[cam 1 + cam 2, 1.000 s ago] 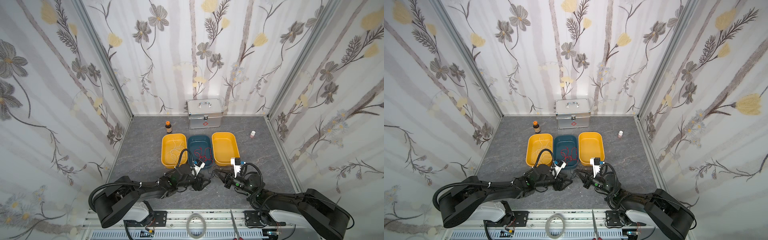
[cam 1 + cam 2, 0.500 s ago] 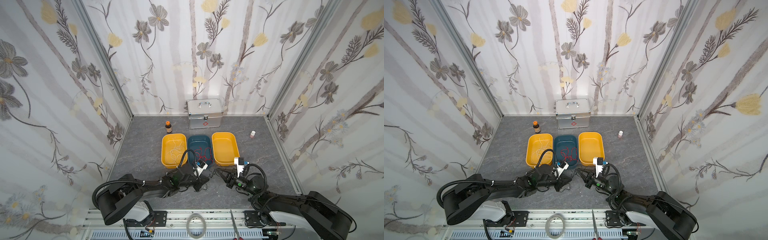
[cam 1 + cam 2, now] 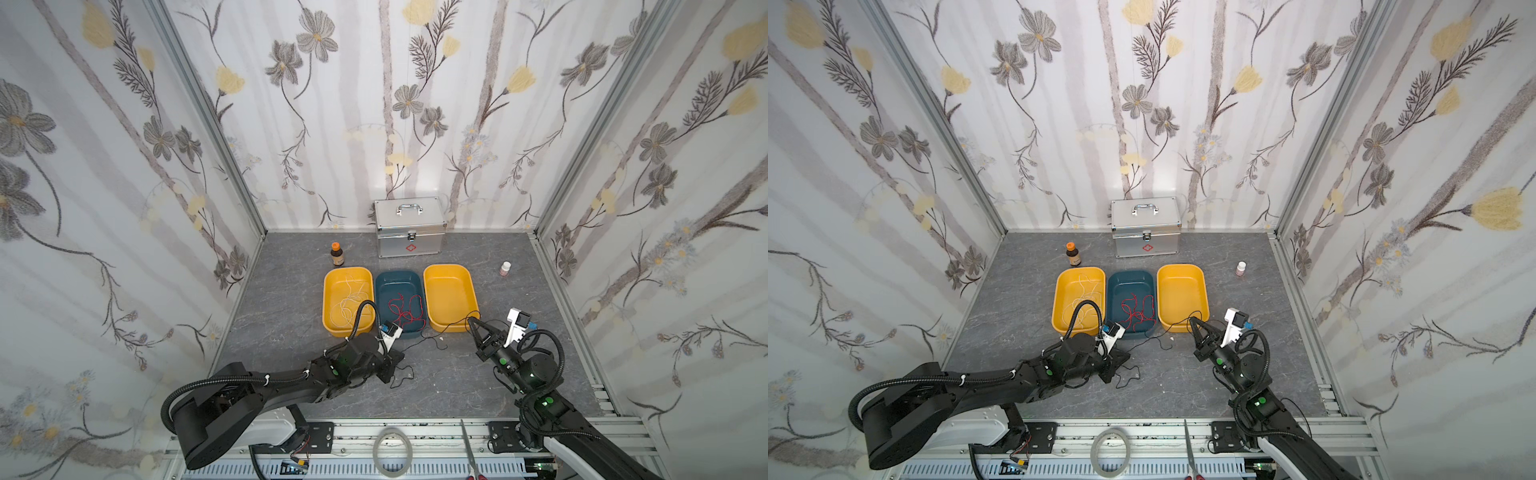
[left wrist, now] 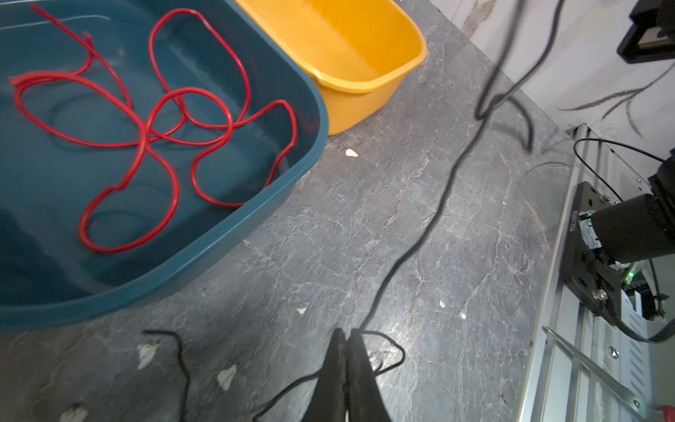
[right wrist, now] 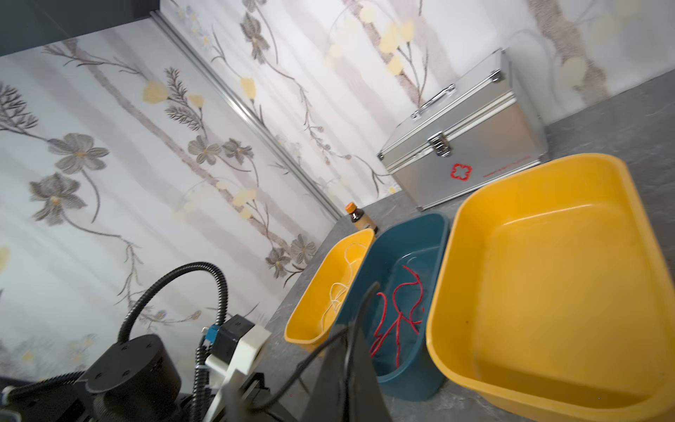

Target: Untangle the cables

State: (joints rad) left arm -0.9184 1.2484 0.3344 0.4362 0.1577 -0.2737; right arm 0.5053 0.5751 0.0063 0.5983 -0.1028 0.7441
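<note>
A thin black cable (image 3: 446,329) stretches over the grey floor between my two grippers. My left gripper (image 3: 392,365) is low on the floor in front of the teal tray (image 3: 379,291) and shut on one end, seen close up in the left wrist view (image 4: 346,334). A loose loop of the black cable (image 4: 396,350) lies beside its fingertips. My right gripper (image 3: 471,320) is shut on the other end by the right yellow tray (image 3: 451,291), which holds nothing. A red cable (image 3: 405,309) lies coiled in the teal tray. A white cable (image 3: 347,303) lies in the left yellow tray (image 3: 327,291).
A silver first-aid case (image 3: 409,226) stands at the back wall. A brown bottle (image 3: 338,254) is behind the left tray and a small white bottle (image 3: 505,268) at the back right. A tape ring (image 3: 392,451) and scissors (image 3: 469,453) lie on the front rail.
My left gripper has shut on the black cable. My right gripper has moved right and away toward the right yellow tray, drawing the cable out between the two.
</note>
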